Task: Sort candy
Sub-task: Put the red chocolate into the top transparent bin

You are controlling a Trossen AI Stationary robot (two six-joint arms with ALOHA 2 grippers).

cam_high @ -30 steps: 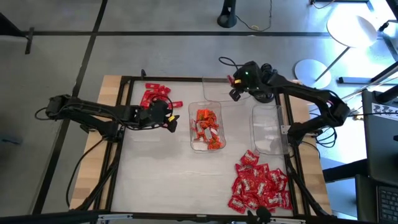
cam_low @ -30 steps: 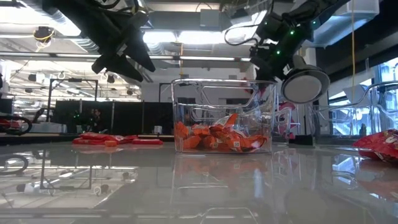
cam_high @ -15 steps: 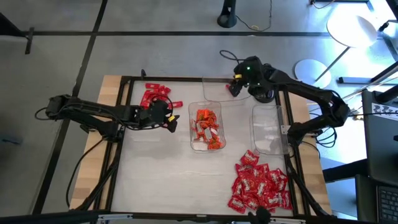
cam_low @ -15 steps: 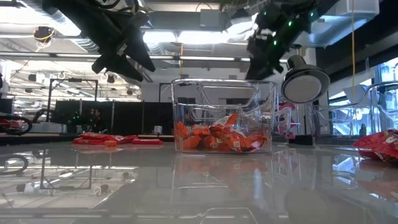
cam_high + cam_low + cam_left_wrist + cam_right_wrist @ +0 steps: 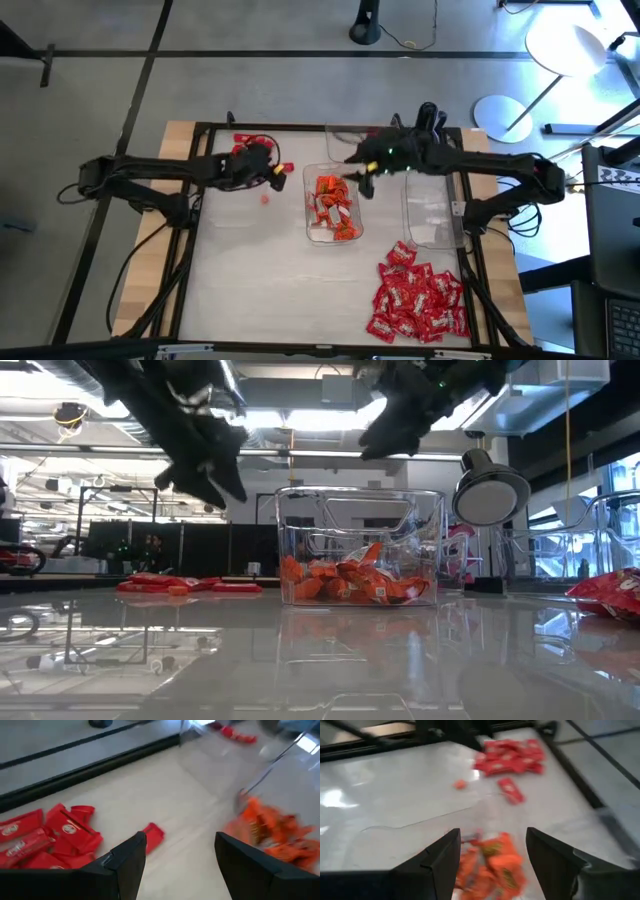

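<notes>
Red candy with white marks lies in a pile [image 5: 245, 152] at the far left, seen close in the left wrist view [image 5: 45, 840]. One red piece [image 5: 152, 832] lies apart beside it. My left gripper [image 5: 268, 172] hovers open and empty just right of that pile. Orange candy [image 5: 332, 205] fills the middle clear tray [image 5: 355, 550]. My right gripper [image 5: 358, 178] hangs open and empty above that tray's far end, with the orange candy [image 5: 490, 862] below its fingers. A big red pile [image 5: 415, 300] lies at the near right.
A clear tray [image 5: 345, 142] stands at the far edge with a red piece [image 5: 235, 734] in it. Another clear tray [image 5: 430, 205] stands at the right. A small orange piece [image 5: 265, 198] lies loose on the table left of the middle tray. A black frame [image 5: 200, 128] borders the table.
My right gripper has swung from the far tray toward the table's left and near side and now hangs over the middle tray. My left gripper has moved a little toward the far edge, closer to the red pile, which uncovers a small loose piece on the table.
</notes>
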